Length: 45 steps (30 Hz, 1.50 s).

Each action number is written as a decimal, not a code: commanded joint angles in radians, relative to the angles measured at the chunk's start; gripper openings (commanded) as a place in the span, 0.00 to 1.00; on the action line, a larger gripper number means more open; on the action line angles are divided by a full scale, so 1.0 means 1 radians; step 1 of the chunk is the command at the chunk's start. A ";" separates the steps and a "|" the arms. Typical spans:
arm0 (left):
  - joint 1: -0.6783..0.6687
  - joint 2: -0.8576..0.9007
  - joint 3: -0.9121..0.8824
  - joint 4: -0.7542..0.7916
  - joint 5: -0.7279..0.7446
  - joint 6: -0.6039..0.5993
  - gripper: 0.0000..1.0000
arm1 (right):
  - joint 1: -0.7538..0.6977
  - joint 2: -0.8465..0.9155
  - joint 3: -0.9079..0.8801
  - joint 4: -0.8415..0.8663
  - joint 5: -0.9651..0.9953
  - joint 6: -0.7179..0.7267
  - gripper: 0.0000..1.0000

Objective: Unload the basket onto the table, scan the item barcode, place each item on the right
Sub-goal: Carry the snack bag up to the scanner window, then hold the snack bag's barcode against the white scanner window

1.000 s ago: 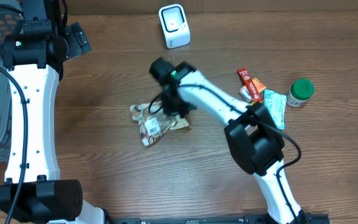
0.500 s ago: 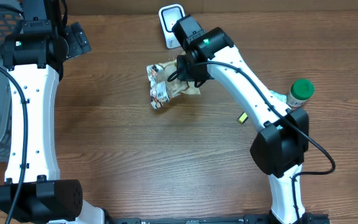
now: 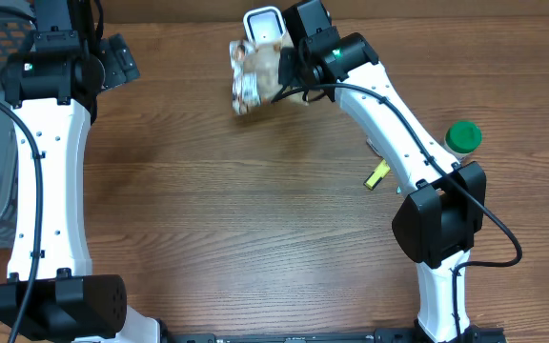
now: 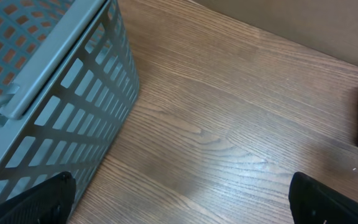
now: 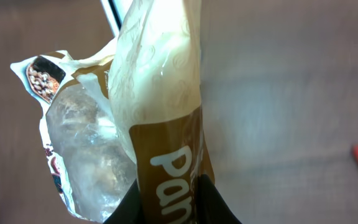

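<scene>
The brown wooden table (image 3: 208, 219) had a white scanner (image 3: 263, 19) standing right next to the right gripper (image 3: 289, 71). A small yellow thing (image 3: 377, 175) and a green-capped bottle (image 3: 462, 139) sat far away from it. A grey basket (image 4: 55, 93) stood near the left gripper (image 3: 114, 59).

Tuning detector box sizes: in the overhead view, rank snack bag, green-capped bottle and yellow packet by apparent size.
1. snack bag, held off the table and nearer the camera, so it looks inflated
2. green-capped bottle
3. yellow packet, clearly smallest
</scene>
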 commanded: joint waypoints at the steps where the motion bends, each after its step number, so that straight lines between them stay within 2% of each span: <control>1: -0.005 0.009 0.008 0.003 -0.013 -0.014 1.00 | 0.004 -0.031 0.026 0.095 0.192 0.010 0.04; 6: -0.005 0.009 0.008 0.002 -0.013 -0.014 1.00 | 0.006 -0.023 0.026 0.275 0.418 -0.018 0.04; 12: -0.005 0.009 0.008 0.003 -0.013 -0.014 1.00 | 0.013 0.001 0.008 0.460 0.584 -0.191 0.04; 14: -0.005 0.009 0.008 0.002 -0.013 -0.014 1.00 | 0.022 0.023 0.006 0.536 0.680 -0.285 0.04; 17: -0.005 0.009 0.008 0.002 -0.013 -0.014 1.00 | 0.040 0.075 0.006 0.692 0.794 -0.509 0.04; 21: -0.005 0.009 0.008 0.003 -0.013 -0.014 1.00 | 0.061 0.149 0.005 0.857 0.806 -0.786 0.04; 24: -0.005 0.009 0.008 0.002 -0.013 -0.014 1.00 | 0.071 0.192 0.005 0.921 0.806 -0.880 0.04; 34: -0.005 0.009 0.008 0.002 -0.013 -0.014 1.00 | 0.110 0.225 0.002 0.914 0.795 -0.903 0.04; 45: -0.005 0.009 0.008 0.002 -0.013 -0.014 1.00 | 0.088 0.235 0.002 0.944 0.795 -0.909 0.04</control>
